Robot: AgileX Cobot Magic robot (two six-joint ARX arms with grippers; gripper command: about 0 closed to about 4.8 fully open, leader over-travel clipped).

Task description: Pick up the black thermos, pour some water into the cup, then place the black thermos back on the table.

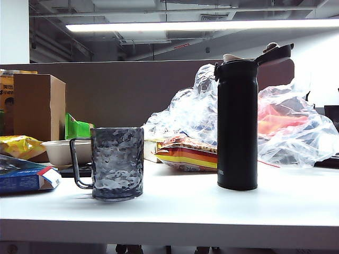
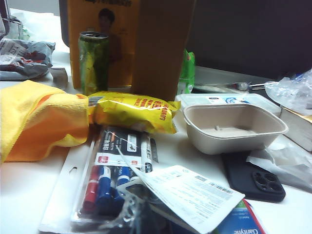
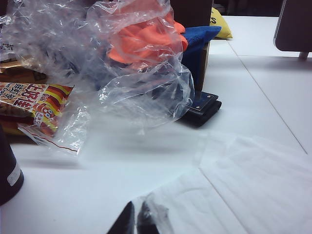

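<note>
The black thermos (image 1: 237, 124) stands upright on the white table (image 1: 201, 211), right of centre, with its flip lid (image 1: 275, 53) hinged open. The smoky dimpled cup (image 1: 117, 163) stands to its left, a clear gap between them, handle pointing left. Neither gripper appears in the exterior view. In the right wrist view my right gripper (image 3: 136, 220) shows as two dark tips almost together, low over the tabletop with nothing between them; the thermos base (image 3: 7, 168) sits at the frame's edge. My left gripper (image 2: 141, 222) is only a dark blur over a marker pack.
A beige bowl (image 1: 61, 151), cardboard box (image 1: 37, 106) and blue box (image 1: 24, 177) crowd the left behind the cup. A snack packet (image 1: 185, 154) and crumpled plastic bag (image 1: 286, 127) lie behind the thermos. Markers (image 2: 105, 180), a yellow cloth (image 2: 39, 117) and a phone (image 2: 253, 178) lie under the left wrist.
</note>
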